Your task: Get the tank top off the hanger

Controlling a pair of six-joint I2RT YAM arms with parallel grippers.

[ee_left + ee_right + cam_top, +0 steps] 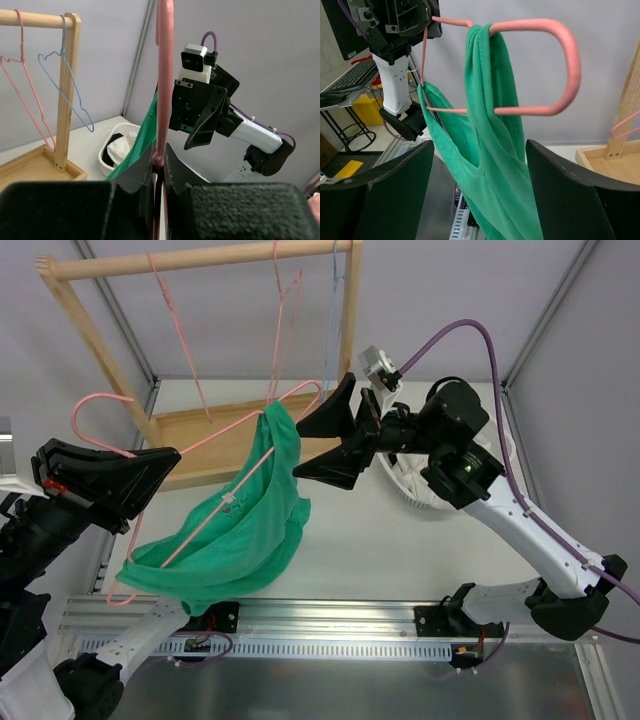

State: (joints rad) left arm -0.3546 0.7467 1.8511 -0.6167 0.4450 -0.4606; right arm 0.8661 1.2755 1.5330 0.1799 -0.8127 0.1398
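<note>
A green tank top (pixel 245 520) hangs on a pink wire hanger (pixel 200 522) held up above the table. My left gripper (pixel 160 468) is shut on the hanger near its hook; the pink wire (pixel 164 80) rises from between its jaws in the left wrist view. My right gripper (pixel 312 445) is open, its two fingers spread just right of the hanger's far shoulder and the top's strap. In the right wrist view the tank top (pixel 495 165) hangs between the open fingers, draped over the hanger's looped end (pixel 560 65).
A wooden rack (pixel 200 350) at the back holds more pink hangers and a blue one (pixel 65 85). A white basket (pixel 415 490) with clothes sits under my right arm; it also shows in the left wrist view (pixel 117 150).
</note>
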